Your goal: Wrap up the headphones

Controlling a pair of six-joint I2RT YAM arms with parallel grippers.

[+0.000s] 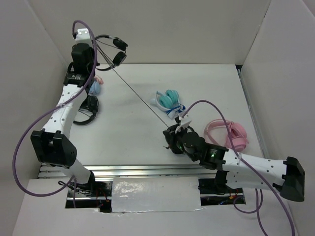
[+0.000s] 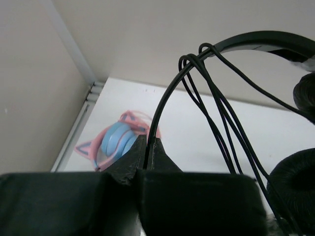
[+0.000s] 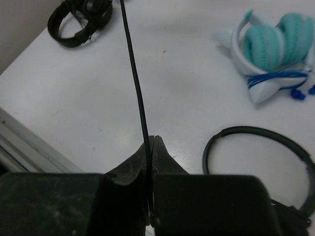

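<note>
Jaws of your left gripper (image 2: 147,142) clamp the black thin-banded, round-padded headphones (image 1: 119,52) aloft, far-left of the teal-and-white plastic headphones (image 1: 168,100), while your right gripper (image 3: 151,140) pinches their long thin black cable (image 1: 138,91) taut just near-side; few loops wound, most apparently left to wind.

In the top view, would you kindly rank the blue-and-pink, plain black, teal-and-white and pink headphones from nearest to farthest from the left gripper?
Measured from the left gripper:
1. Blue-and-pink pair, far left, just under it in the picture.
2. Plain black pair, left side, a little lower in the picture.
3. Teal-and-white pair, centre.
4. Pink pair, right side.
</note>
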